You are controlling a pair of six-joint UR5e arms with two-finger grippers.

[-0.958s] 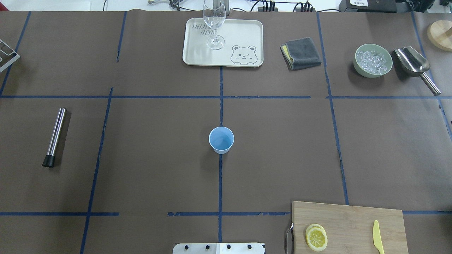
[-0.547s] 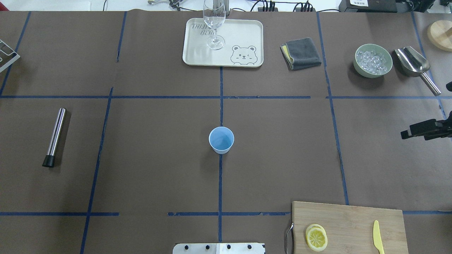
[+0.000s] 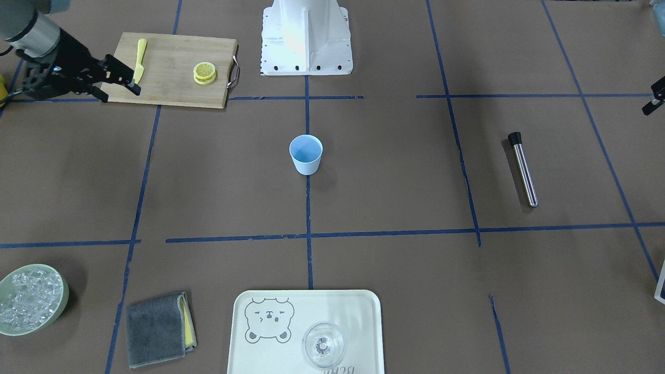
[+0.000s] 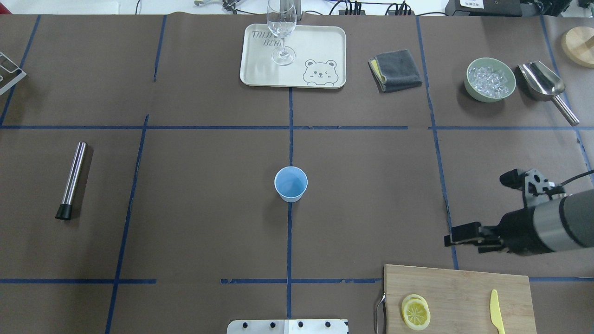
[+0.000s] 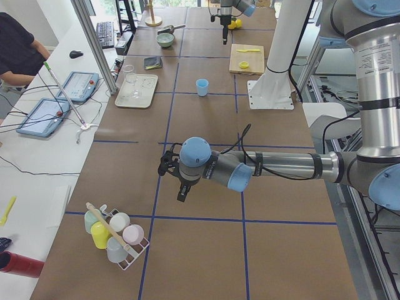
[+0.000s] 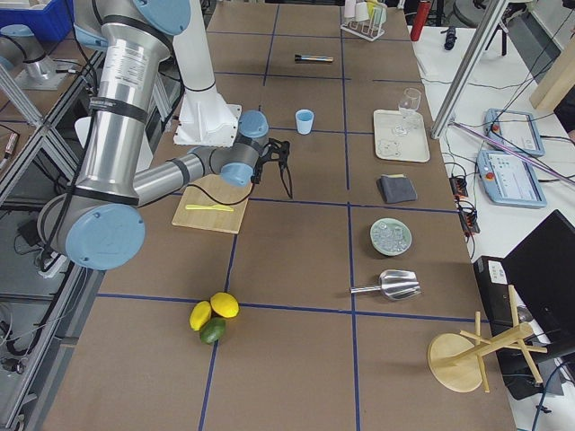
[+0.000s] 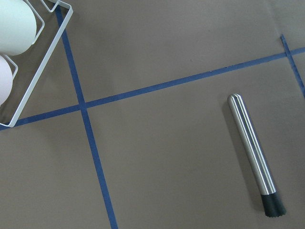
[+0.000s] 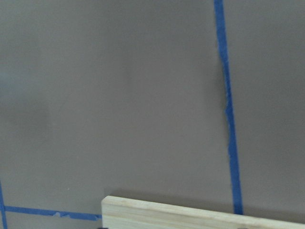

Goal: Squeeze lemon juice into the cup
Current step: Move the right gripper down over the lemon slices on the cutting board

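Exterior front-facing | left claw (image 3: pixel 652 103) cut off at edge | lemon (image 3: pixel 204 71) small

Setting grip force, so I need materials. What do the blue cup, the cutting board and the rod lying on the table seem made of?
Cup: probably plastic, matte, even light blue with a thin rim.
Cutting board: wood or bamboo, pale with visible grain.
Rod: polished metal, streaked with bright reflections; its black end cap may be rubber.
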